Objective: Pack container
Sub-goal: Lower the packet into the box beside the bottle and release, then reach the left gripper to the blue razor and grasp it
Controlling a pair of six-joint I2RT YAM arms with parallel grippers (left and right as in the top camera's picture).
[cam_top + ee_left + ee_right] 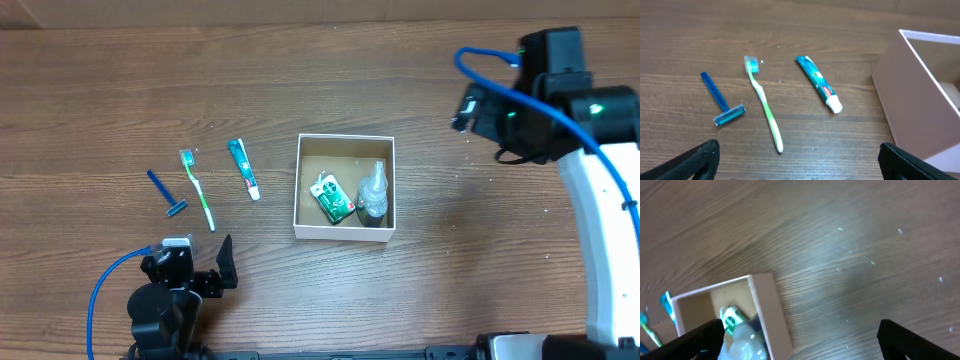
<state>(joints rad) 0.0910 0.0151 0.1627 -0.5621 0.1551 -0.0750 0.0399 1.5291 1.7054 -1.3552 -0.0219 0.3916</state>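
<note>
The container (pixel 345 232), a white square box with a brown inside, sits mid-table and holds a green packet (pixel 333 198) and a clear bottle (pixel 373 193). It also shows in the left wrist view (pixel 912 100) and the right wrist view (pixel 771 307). A toothpaste tube (pixel 243 168), a green toothbrush (pixel 197 188) and a blue razor (pixel 166 193) lie left of it. My left gripper (pixel 200 272) is open and empty, near the front edge below the toothbrush (pixel 764 102). My right gripper (pixel 470 108) is open and empty, up at the far right of the box.
The wooden table (pixel 120 90) has bare room at the back and right. In the left wrist view the razor (pixel 720 100) and the toothpaste tube (pixel 819 84) lie ahead of the fingers.
</note>
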